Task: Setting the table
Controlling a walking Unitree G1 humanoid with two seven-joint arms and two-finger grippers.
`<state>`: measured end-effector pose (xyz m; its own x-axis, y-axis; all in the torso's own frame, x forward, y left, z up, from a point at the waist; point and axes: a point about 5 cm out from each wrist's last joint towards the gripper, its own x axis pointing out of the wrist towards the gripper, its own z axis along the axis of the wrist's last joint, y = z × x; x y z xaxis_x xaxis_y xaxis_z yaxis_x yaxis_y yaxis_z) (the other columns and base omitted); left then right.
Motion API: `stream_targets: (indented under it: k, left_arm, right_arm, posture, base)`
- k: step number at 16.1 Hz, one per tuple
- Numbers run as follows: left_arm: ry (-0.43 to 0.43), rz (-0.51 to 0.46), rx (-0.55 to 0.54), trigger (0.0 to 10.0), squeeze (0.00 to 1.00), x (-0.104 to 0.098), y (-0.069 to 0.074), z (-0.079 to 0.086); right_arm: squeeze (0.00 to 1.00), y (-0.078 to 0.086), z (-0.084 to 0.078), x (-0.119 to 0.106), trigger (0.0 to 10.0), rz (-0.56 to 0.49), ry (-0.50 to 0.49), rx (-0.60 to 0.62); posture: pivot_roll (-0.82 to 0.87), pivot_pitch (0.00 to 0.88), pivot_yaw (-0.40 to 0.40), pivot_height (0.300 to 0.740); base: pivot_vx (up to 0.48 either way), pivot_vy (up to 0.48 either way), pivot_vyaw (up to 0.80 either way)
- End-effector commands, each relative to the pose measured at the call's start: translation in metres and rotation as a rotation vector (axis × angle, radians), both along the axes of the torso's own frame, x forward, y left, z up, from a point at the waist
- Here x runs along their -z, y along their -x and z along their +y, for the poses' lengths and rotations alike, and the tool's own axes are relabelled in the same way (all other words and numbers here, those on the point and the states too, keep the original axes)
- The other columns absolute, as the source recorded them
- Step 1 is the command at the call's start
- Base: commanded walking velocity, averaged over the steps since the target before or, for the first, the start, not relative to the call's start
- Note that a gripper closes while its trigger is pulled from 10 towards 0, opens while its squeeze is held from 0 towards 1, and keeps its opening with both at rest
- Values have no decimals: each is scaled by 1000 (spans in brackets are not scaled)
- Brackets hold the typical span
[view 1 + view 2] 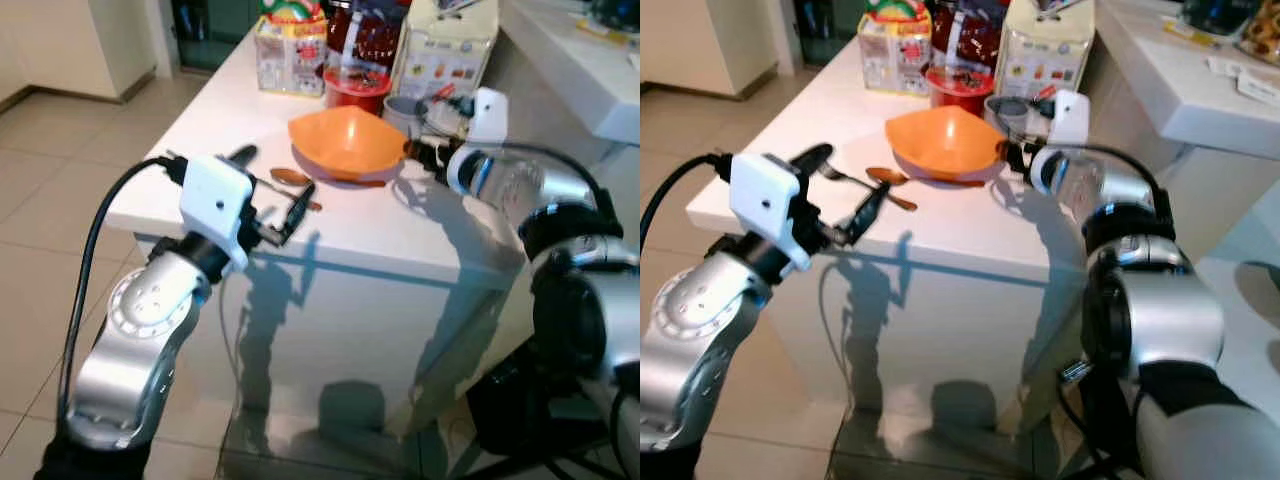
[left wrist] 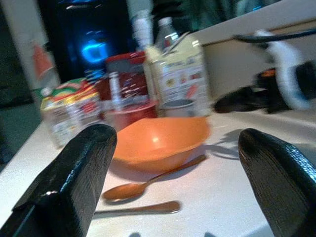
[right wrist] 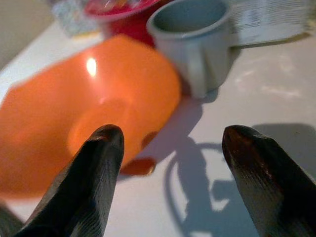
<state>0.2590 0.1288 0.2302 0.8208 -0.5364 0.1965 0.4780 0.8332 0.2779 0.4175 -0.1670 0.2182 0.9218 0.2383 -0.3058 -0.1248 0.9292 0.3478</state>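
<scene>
A: Right tool [image 3: 168, 163]?
B: Fingers spread, empty, beside the shallow orange plastic bowl [image 1: 345, 140] mid-counter [image 1: 440, 240].
A: Left tool [image 2: 173, 163]?
B: Open too, at the near edge.
A: Handling?
B: Probably light, stiff, slick; pinch its rim.

My two head views look forward and down over the white counter [image 1: 400, 230], from some way back. My left wrist view sits low at the counter's near edge, sighting across it at the orange bowl [image 2: 160, 140] and spoon [image 2: 148, 183]. My right wrist view hangs very close above the same bowl (also the grey mug [image 3: 195, 34]), which all four views share.
</scene>
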Motion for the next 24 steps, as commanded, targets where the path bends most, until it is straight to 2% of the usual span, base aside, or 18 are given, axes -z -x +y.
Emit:
stream_targets:
  k: [1, 2, 3, 5, 6, 11, 16, 17, 18, 19, 20, 24]
  left_arm:
    - [-10, 24, 69, 10000, 0, 0, 7, -3]
    - [-11, 49, 110, 10000, 0, 1, 11, -3]
    - [-34, 90, 174, 10000, 0, 4, 17, -6]
    - [-74, 129, 225, 10000, 0, 8, 24, -9]
    - [-69, 138, 229, 10000, 0, 9, 26, -9]
    - [-68, 152, 231, 10000, 0, 6, 29, -10]
    - [-66, 173, 230, 10000, 0, 6, 34, -11]
    - [-71, 177, 228, 10000, 0, 6, 34, -10]
    - [-71, 177, 227, 10000, 0, 5, 34, -10]
    - [-69, 176, 226, 10000, 0, 5, 34, -10]
    - [-69, 177, 227, 10000, 0, 5, 35, -11]
    - [-77, 180, 228, 10000, 0, 5, 34, -13]
  right_arm:
    - [0, -1, -3, -4, 10000, 12, -84, 58]
    - [0, -2, -1, -5, 10000, 29, -173, 86]
    - [0, -1, 0, -4, 10000, 47, -211, 98]
    - [0, -1, 4, -1, 10000, 78, -236, 101]
    - [0, 0, 7, 2, 10000, 99, -216, 102]
    - [0, 0, 23, 6, 10000, 134, -272, 102]
    - [0, 3, 36, 22, 10000, 195, -329, 138]
    - [0, 3, 37, 24, 5725, 202, -332, 140]
    - [0, 4, 37, 26, 2980, 209, -332, 142]
    - [0, 4, 36, 27, 706, 216, -339, 146]
    - [0, 4, 35, 27, 0, 219, -354, 155]
    - [0, 5, 33, 29, 0, 226, -370, 170]
  posture:
    - [3, 0, -97, 740]
    - [8, 0, -98, 740]
    - [19, 0, -100, 740]
    - [23, 0, -100, 740]
    - [27, 3, -102, 740]
    - [38, 19, -111, 740]
    - [54, 41, -125, 740]
    - [56, 43, -126, 740]
    - [56, 42, -128, 740]
    - [56, 42, -128, 740]
    - [56, 41, -129, 740]
    - [53, 37, -132, 740]
  base:
    - [0, 0, 0]
    - [0, 0, 0]
    - [0, 0, 0]
    - [0, 0, 0]
    - [0, 0, 0]
    - [0, 0, 0]
    - [0, 0, 0]
    - [0, 0, 0]
    - [0, 0, 0]
    - [0, 0, 0]
    - [0, 0, 0]
    - [0, 0, 0]
